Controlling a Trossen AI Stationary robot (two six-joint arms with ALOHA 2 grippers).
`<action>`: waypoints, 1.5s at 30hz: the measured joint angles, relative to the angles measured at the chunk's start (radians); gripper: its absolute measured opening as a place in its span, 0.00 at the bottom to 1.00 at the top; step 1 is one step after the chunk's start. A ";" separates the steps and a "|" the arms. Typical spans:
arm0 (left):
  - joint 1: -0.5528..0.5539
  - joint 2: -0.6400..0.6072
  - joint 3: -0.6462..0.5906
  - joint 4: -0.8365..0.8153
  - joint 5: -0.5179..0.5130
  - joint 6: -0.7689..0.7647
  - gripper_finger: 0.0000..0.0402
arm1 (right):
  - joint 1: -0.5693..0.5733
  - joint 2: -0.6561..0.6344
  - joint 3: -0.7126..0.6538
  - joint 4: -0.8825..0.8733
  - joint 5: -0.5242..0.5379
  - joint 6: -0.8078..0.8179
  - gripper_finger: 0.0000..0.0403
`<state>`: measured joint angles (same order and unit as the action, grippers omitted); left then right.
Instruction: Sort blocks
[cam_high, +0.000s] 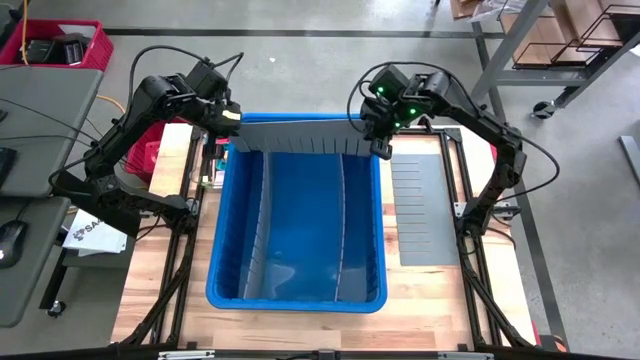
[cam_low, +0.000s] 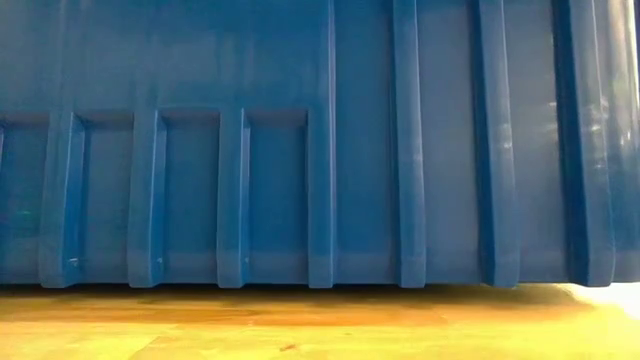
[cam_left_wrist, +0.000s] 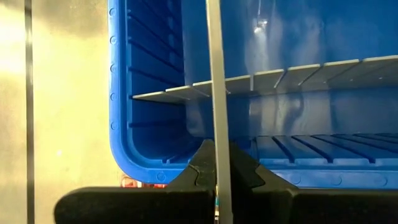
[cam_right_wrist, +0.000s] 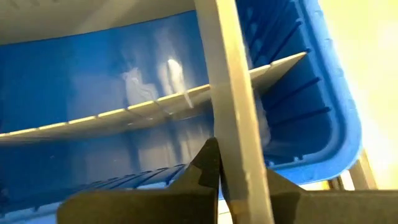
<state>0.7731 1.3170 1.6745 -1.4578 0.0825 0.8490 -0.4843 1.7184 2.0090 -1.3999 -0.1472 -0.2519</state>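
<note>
No blocks show in any view. A grey divider panel hangs crosswise over the far end of the blue bin, its slotted edge downward. My left gripper is shut on its left end and my right gripper on its right end. Two more grey dividers stand lengthwise inside the bin. In the low view the bin's near wall fills the picture. My left gripper pinches the panel's left end between its two fingers, one on each face. It comes slanting down from the far left. The panel is lifted clear above the bin, standing on edge. My right gripper pinches the panel's right end between its two fingers, one on each face. It comes slanting down from the far right. The panel runs away from the fingers over the bin's inside, clear of its floor.
Another grey slotted panel lies flat on the table right of the bin. A red crate and a desk with a mouse stand off the table's left; a metal rack stands at far right. Bare wood lies before the bin.
</note>
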 joint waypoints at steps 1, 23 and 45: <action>0.000 0.000 0.000 0.001 0.001 0.000 0.00 | 0.000 0.000 0.000 -0.008 -0.002 -0.021 0.00; 0.000 0.000 0.001 0.012 0.003 -0.002 0.00 | 0.022 0.002 -0.002 -0.005 0.159 -0.187 0.00; -0.031 -0.002 0.005 0.019 0.054 -0.010 0.00 | 0.013 0.006 -0.003 -0.117 0.230 -0.194 0.00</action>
<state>0.7422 1.3153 1.6795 -1.4389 0.1362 0.8391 -0.4717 1.7242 2.0059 -1.5167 0.0825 -0.4459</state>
